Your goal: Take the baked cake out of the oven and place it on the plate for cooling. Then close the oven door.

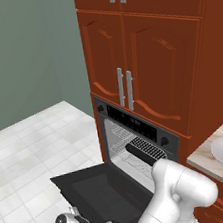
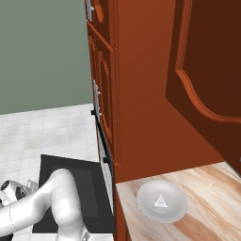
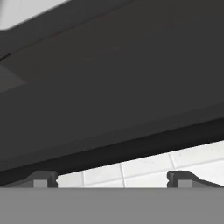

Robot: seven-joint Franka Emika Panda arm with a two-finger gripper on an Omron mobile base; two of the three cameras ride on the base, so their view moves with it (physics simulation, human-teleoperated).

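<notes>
- The baked cake [image 2: 160, 202] already sits on the white plate [image 2: 175, 212] on the wooden counter [image 2: 207, 188], right of the oven [image 1: 138, 140]. The step in hand, by this judgement, is closing the oven door [image 1: 95, 189].
- The door lies folded down, roughly level, with the wire rack [image 1: 127, 154] exposed behind it.
- The gripper [image 3: 111, 178] hangs low, close under the door's outer edge, over the tiled floor [image 3: 144, 168]. Its jaws stand wide apart and hold nothing.
- Contact the door from beneath, near the middle of its free edge, so it does not twist on its hinges.
- Push upward and toward the oven along the door's arc, not straight up.
- Keep the arm's elbow [image 1: 182, 184] clear of the swinging panel and the counter edge.
</notes>
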